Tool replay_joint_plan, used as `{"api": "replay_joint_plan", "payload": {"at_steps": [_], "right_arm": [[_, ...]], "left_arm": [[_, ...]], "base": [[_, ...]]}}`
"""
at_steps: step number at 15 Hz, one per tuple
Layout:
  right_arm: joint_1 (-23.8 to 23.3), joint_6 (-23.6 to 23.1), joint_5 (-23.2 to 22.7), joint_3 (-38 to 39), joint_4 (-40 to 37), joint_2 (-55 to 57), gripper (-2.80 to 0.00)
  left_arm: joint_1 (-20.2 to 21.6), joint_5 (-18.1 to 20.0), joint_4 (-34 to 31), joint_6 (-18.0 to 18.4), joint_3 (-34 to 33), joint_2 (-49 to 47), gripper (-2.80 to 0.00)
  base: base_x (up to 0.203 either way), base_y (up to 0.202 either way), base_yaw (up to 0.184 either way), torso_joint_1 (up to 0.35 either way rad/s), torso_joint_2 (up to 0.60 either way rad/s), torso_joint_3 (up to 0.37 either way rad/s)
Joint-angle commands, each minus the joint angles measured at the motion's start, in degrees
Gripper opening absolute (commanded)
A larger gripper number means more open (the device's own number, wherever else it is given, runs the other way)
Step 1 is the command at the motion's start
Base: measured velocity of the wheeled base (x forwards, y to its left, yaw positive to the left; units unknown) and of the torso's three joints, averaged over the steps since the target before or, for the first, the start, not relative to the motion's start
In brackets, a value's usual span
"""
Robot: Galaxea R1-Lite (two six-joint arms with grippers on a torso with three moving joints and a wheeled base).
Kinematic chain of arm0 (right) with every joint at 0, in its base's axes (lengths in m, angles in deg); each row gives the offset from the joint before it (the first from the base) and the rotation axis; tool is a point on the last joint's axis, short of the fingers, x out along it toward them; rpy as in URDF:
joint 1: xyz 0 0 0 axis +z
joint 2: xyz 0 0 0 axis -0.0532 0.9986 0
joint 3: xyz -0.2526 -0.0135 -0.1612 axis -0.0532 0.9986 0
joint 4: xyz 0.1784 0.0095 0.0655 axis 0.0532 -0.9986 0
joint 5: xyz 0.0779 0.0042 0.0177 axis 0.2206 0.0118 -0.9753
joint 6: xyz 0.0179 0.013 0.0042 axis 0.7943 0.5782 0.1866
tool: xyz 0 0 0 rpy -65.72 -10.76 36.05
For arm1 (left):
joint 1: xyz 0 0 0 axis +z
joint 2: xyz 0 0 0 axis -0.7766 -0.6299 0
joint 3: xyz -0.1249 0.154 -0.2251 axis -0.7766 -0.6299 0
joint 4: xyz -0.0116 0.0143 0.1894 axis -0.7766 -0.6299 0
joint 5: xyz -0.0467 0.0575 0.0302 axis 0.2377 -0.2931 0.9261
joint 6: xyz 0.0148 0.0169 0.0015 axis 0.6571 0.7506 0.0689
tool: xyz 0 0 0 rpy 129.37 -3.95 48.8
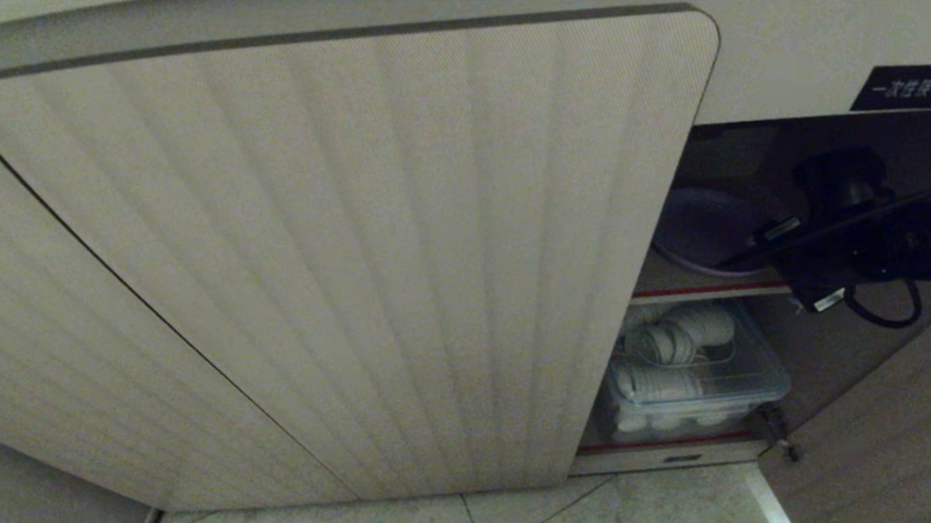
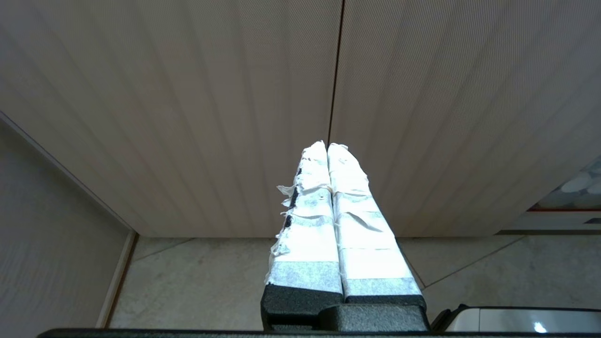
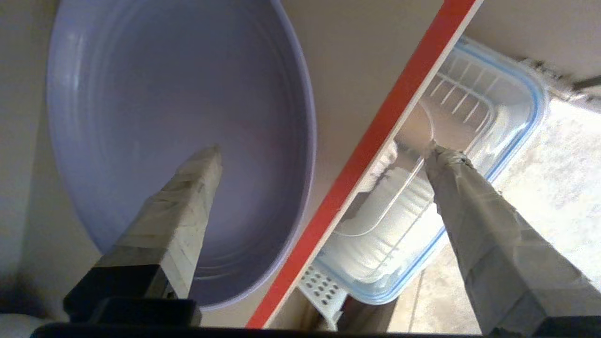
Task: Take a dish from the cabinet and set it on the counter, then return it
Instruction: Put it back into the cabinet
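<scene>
Left gripper: parked before the ribbed door, jaws closed on nothing. The dish lies flat on the cabinet's inner shelf, above a clear lidded container. Judge it light, stiff and slick; take it by the near rim. Right gripper: reaches into the opening, jaws spread wide, one finger over the dish, nothing held.

Floor: pale marble-like tiles with thin dark joints, along the bottom of the frame.
Wall: plain beige panel at lower left, meeting the floor at a light skirting strip.
Light: dim in the head view, brighter on the tiles at lower right.
</scene>
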Motion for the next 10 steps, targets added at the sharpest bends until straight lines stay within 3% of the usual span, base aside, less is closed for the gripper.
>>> {"api": "replay_joint_plan", "payload": {"at_steps": [1, 10], "right_arm": [[0.02, -0.76, 0.18, 0.11, 0.07, -0.19, 0.00], [0.20, -5.95, 0.26, 2.17, 0.19, -1.56, 0.00]], "left_arm": [[0.00, 0.00, 0.02, -0.05, 0.00, 0.02, -2.80], [0.00, 0.00, 0.02, -0.05, 0.00, 0.02, -2.80]], "base": [[0.000, 0.000, 0.000, 0.000, 0.00, 0.000], [0.000, 0.000, 0.000, 0.000, 0.00, 0.000]]}}
